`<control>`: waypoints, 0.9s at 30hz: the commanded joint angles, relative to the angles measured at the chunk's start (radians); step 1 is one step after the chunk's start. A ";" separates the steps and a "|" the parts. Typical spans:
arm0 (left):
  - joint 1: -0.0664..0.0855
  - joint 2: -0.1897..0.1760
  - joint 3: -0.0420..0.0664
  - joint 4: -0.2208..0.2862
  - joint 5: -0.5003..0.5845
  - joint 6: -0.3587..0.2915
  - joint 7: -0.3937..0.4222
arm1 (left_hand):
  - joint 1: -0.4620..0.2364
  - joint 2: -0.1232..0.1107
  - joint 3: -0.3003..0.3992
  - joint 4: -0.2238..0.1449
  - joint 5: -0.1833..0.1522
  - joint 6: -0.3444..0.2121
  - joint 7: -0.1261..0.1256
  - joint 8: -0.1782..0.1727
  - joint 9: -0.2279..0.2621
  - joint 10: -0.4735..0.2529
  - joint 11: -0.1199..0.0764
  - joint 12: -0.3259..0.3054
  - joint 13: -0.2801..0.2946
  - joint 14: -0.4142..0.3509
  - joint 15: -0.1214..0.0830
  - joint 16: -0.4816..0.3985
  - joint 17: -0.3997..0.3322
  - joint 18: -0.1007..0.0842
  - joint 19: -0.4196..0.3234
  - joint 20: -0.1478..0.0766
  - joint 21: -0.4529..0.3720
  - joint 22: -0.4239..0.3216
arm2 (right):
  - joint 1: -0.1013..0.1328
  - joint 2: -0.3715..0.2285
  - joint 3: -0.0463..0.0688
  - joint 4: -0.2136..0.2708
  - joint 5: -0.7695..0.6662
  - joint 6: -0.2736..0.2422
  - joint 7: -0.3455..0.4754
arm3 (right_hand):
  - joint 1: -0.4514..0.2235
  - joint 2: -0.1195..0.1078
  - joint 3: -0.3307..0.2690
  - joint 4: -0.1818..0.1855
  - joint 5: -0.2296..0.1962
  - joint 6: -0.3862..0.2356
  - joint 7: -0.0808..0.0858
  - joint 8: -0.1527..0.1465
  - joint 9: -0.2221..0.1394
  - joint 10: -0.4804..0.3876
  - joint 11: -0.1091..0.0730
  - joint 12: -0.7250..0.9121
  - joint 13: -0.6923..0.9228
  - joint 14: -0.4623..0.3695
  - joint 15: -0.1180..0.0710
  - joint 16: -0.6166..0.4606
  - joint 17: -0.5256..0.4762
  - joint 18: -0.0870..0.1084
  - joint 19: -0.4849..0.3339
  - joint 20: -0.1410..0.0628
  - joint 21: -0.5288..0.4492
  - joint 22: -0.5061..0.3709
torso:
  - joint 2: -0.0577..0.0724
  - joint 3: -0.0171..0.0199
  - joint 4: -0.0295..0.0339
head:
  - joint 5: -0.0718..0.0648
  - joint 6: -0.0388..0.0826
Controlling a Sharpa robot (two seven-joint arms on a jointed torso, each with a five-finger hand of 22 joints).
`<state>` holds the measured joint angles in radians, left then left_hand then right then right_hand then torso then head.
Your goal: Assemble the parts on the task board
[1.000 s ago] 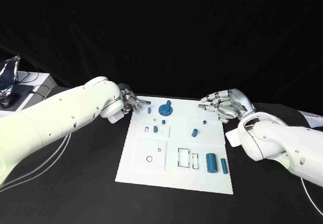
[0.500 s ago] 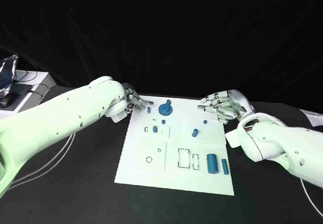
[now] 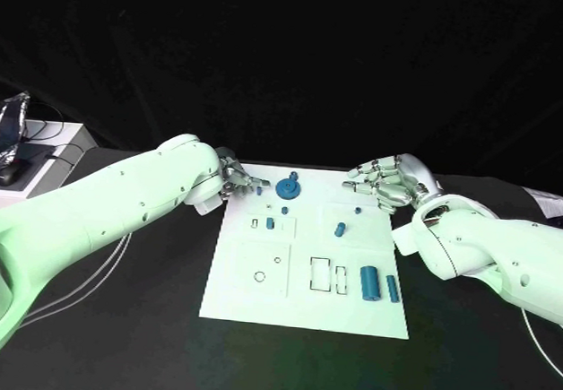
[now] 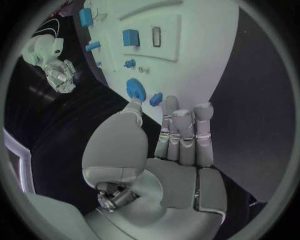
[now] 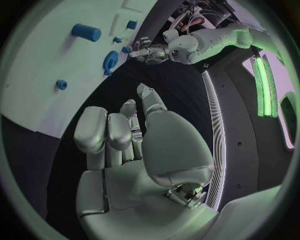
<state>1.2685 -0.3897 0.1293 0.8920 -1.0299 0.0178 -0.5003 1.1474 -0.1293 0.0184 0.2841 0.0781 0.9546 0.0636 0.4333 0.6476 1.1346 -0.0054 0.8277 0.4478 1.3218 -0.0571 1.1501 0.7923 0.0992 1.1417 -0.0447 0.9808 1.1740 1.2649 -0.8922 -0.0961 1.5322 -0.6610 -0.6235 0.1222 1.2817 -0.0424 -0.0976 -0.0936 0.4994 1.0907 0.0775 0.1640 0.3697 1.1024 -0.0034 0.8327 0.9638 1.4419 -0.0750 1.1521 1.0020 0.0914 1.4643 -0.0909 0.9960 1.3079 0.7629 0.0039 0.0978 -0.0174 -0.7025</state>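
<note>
My left hand (image 3: 235, 184) hovers at the far left corner of the smooth white task board (image 3: 303, 309), its silver fingers (image 4: 184, 131) partly curled with small gaps between them, thumb apart, holding nothing; a small blue block (image 4: 155, 99) lies on the board just past the fingertips. My right hand (image 3: 384, 184) sits at the far right corner, fingers loosely curled, holding nothing. A round, toothed blue gear (image 3: 290, 192) stands near the board's far edge. Two stubby blue cylinders (image 3: 369, 282) lie near the right edge, beside thin rectangular outlines.
</note>
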 commanded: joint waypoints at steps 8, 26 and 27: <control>0.003 0.004 -0.001 0.000 0.015 0.005 0.028 | -0.005 0.004 0.010 -0.001 0.004 -0.012 0.000 0.009 0.014 -0.005 -0.002 0.006 -0.001 -0.004 -0.004 0.009 0.003 0.015 0.005 0.002 -0.003 0.004 | 0.000 0.002 0.001 0.000 -0.009 0.008 0.006 | -0.009 0.002 0.001 0.005 0.004 0.001 0.009 -0.007 -0.002 0.001 -0.001 -0.006 -0.001 0.001 0.003 0.001 0.001 -0.003 0.048 0.005 -0.003 0.131 | 0.000 0.0007 0.0001 | 0.000 -0.003; 0.004 0.016 -0.007 -0.023 0.016 0.011 0.027 | 0.044 0.061 0.093 -0.077 0.000 -0.007 -0.002 0.013 0.027 -0.002 -0.005 0.007 -0.004 -0.002 -0.006 0.015 0.010 0.014 0.008 0.001 -0.002 0.016 | 0.000 0.002 0.001 0.000 -0.010 0.009 0.005 | -0.009 0.002 0.001 0.005 0.004 0.001 0.009 -0.007 -0.002 0.001 -0.001 -0.006 -0.001 0.001 0.003 0.001 0.001 -0.003 0.048 0.005 -0.003 0.131 | 0.001 0.0004 -0.0001 | -0.004 -0.004; 0.004 0.017 -0.007 -0.025 0.019 0.012 0.028 | 0.043 0.062 0.092 -0.079 0.000 -0.006 -0.002 0.013 0.027 -0.002 -0.005 0.007 -0.004 -0.002 -0.006 0.016 0.010 0.014 0.009 0.001 -0.002 0.016 | 0.000 0.002 0.001 0.000 -0.010 0.009 0.005 | -0.009 0.002 0.001 0.005 0.004 0.001 0.009 -0.007 -0.002 0.001 -0.001 -0.006 -0.001 0.001 0.003 0.001 0.001 -0.003 0.048 0.005 -0.003 0.131 | 0.001 0.0005 -0.0002 | -0.004 -0.004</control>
<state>1.2704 -0.3761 0.1223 0.8685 -1.0200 0.0180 -0.4858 1.1875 -0.0769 0.1106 0.2102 0.0781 0.9487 0.0646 0.4436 0.6737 1.1347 -0.0054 0.8277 0.4456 1.3218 -0.0571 1.1602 0.8014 0.0993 1.1418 -0.0448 0.9808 1.1894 1.2650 -0.8905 -0.0960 1.5312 -0.6617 -0.6234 0.1215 1.2817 -0.0423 -0.0976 -0.0937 0.4994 1.0907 0.0775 0.1640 0.3697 1.1025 -0.0033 0.8327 0.9640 1.4419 -0.0750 1.1521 1.0020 0.0915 1.4643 -0.0909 0.9960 1.3076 0.7634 0.0043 0.0976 -0.0205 -0.7062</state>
